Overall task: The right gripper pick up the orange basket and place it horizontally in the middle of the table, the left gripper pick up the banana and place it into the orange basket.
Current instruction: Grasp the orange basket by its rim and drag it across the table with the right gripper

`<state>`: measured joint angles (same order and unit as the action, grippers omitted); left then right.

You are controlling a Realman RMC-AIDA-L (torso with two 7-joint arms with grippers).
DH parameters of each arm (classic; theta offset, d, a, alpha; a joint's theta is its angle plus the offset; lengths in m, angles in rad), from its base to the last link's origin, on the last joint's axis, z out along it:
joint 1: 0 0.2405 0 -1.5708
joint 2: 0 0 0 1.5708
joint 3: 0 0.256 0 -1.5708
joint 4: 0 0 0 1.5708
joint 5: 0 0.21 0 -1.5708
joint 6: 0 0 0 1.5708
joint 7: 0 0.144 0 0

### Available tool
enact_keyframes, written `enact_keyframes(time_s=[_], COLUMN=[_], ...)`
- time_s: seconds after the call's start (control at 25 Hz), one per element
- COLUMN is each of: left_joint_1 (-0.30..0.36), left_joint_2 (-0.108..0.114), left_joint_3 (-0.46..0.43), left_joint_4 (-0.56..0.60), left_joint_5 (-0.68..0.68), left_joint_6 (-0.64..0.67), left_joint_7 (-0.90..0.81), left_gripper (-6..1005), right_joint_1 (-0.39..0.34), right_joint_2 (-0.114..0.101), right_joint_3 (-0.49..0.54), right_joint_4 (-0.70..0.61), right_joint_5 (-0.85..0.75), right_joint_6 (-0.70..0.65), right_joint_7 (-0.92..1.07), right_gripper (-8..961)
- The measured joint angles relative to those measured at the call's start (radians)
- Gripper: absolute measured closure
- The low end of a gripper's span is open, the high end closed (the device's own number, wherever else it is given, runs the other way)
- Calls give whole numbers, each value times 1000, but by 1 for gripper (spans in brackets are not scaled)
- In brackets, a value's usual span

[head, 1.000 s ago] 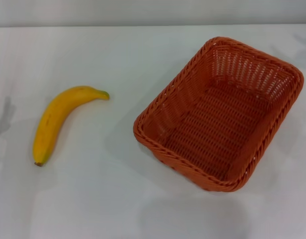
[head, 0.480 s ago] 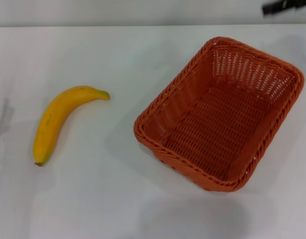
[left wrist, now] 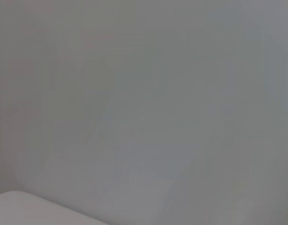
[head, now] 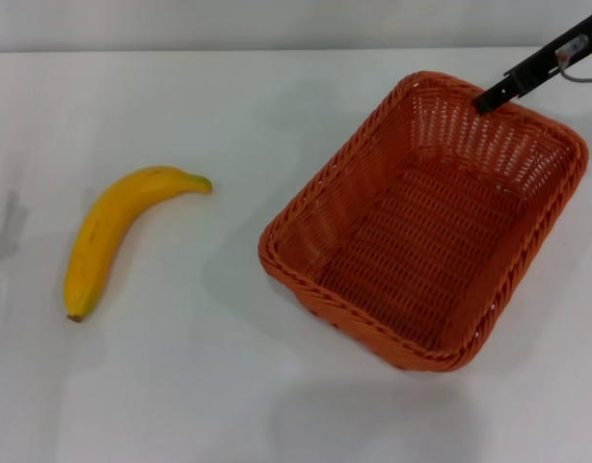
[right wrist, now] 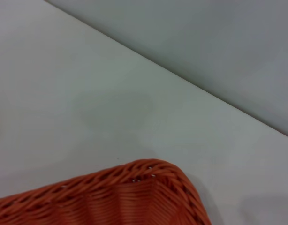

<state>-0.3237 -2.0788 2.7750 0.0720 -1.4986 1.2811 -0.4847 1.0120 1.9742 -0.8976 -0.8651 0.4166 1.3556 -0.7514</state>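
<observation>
Orange wicker, open-weave with a braided rim: the orange basket (head: 426,222) sits askew on the right of the table (head: 228,386), empty. My right gripper (head: 489,99) hangs over its far rim; how wide its claw stands, I cannot tell. Left of the basket lies the banana (head: 108,231), yellow and curved, well apart.

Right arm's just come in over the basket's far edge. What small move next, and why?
Probably lower the right gripper onto the far braided rim of the orange woven wicker basket, so it can close on that rim. Its black tip hangs by that rim without gripping, and the basket sits askew on the white table. The curved yellow banana lies untouched.
</observation>
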Motion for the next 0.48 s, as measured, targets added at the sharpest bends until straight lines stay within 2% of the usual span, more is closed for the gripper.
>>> enact_keyframes(time_s=[0.2, 0.48], left_joint_1=[-3, -17], left_joint_2=[0, 0], left_joint_3=[0, 0], left_joint_4=[0, -11], left_joint_5=[0, 0], left_joint_6=[-1, -2], left_joint_7=[0, 0], left_gripper=[106, 107], right_joint_1=[8, 23], right_joint_2=[2, -1], right_joint_3=[-19, -32], right_joint_4=[78, 170], right_joint_5=[-3, -2], right_joint_6=[-64, -141], right_joint_7=[-6, -19], right_gripper=[263, 323])
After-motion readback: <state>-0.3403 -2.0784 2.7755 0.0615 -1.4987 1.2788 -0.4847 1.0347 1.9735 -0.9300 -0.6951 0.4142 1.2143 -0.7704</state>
